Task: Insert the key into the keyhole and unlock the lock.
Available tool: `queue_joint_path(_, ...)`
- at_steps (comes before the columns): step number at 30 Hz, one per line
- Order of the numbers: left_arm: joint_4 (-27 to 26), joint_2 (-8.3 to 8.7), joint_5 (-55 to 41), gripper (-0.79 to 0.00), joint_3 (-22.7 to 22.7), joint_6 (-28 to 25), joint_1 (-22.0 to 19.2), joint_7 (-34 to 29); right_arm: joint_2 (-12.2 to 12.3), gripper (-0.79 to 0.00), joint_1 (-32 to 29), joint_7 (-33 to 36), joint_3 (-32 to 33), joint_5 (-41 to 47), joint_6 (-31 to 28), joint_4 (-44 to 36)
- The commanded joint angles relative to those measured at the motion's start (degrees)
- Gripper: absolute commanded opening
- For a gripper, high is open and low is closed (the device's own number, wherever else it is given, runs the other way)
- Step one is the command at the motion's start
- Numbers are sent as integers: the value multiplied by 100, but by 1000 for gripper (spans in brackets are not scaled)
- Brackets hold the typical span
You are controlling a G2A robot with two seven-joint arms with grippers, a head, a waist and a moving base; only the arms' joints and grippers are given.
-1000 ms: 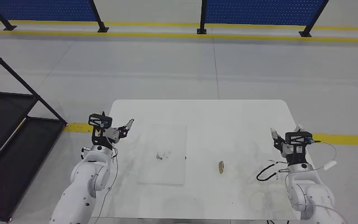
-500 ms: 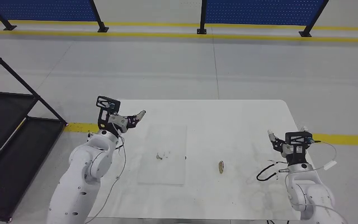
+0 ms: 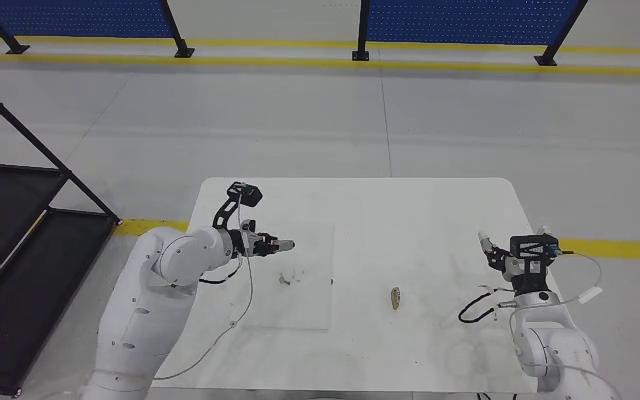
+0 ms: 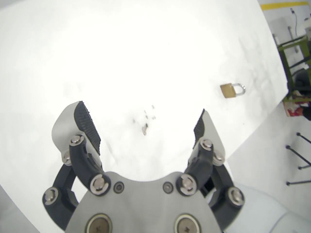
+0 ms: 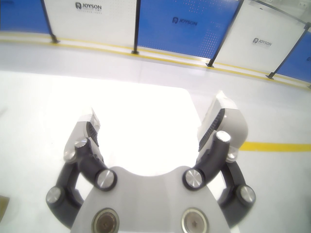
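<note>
A small silver key (image 3: 286, 279) (image 4: 145, 130) lies on a pale mat (image 3: 305, 300) left of the table's middle. A brass padlock (image 3: 395, 297) (image 4: 228, 90) with a steel shackle lies flat on the table (image 3: 430, 215), to the right of the mat. My left gripper (image 3: 284, 245) (image 4: 143, 115) hangs open well above and behind the key, with nothing between its fingers. My right gripper (image 3: 512, 240) (image 5: 158, 120) stands open and empty near the table's right edge, well away from the padlock.
A black cable (image 3: 478, 308) loops on the table beside the right arm. A dark rack (image 3: 40, 240) stands on the floor to the left of the table. Blue and white fence panels (image 5: 184, 20) line the far side of the floor.
My left arm has swung from the table's left edge toward the middle, and its gripper now hovers over the key. The right arm has barely moved.
</note>
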Motion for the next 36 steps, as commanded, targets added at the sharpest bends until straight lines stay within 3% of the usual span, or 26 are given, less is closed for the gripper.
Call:
queue_joint_path(1, 49, 10, -142, 0, 86, 143, -90, -447, 0, 0, 0, 0, 0, 0, 0, 0)
queue_joint_path(12, 152, 40, 47, 0, 486, 1390, -4, -1006, 0, 0, 0, 0, 0, 0, 0, 0)
queue_joint_path(24, 276, 82, 290, 0, 731, 1657, 225, -791, 0, 0, 0, 0, 0, 0, 0, 0)
queue_joint_path(25, 291, 85, 301, -86, 747, 1657, 225, -768, 0, 0, 0, 0, 0, 0, 0, 0)
queue_joint_path(27, 314, 92, 339, -123, 779, 1625, 218, -707, 0, 0, 0, 0, 0, 0, 0, 0)
queue_joint_path(30, 362, 96, 327, -363, 820, 1638, 222, -623, 0, 0, 0, 0, 0, 0, 0, 0)
queue_joint_path(36, 449, 105, 291, -428, 905, 1633, 182, -502, 0, 0, 0, 0, 0, 0, 0, 0)
